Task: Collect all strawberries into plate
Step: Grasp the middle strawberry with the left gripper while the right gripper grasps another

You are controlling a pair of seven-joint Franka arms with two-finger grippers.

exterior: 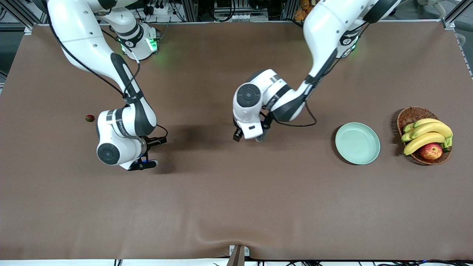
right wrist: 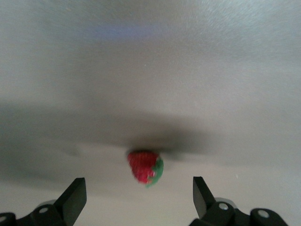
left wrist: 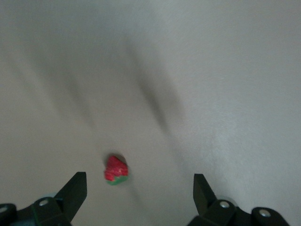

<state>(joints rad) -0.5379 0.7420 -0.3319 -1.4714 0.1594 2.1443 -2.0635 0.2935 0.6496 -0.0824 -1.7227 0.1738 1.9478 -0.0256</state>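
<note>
One strawberry (exterior: 89,118) lies on the brown cloth toward the right arm's end of the table. My right gripper (exterior: 155,152) hovers open over the cloth near it. The right wrist view shows a strawberry (right wrist: 145,167) on the cloth just ahead of my open right gripper (right wrist: 139,186), untouched. My left gripper (exterior: 248,137) hangs open over the table's middle. In the left wrist view a strawberry (left wrist: 115,170) lies ahead of my left gripper (left wrist: 138,183), closer to one finger. The mint-green plate (exterior: 357,143) sits bare toward the left arm's end.
A brown wicker basket (exterior: 409,114) with bananas (exterior: 426,133) and a red-yellow apple (exterior: 431,150) stands beside the plate, at the left arm's end. The cloth has a ripple at the table's front edge.
</note>
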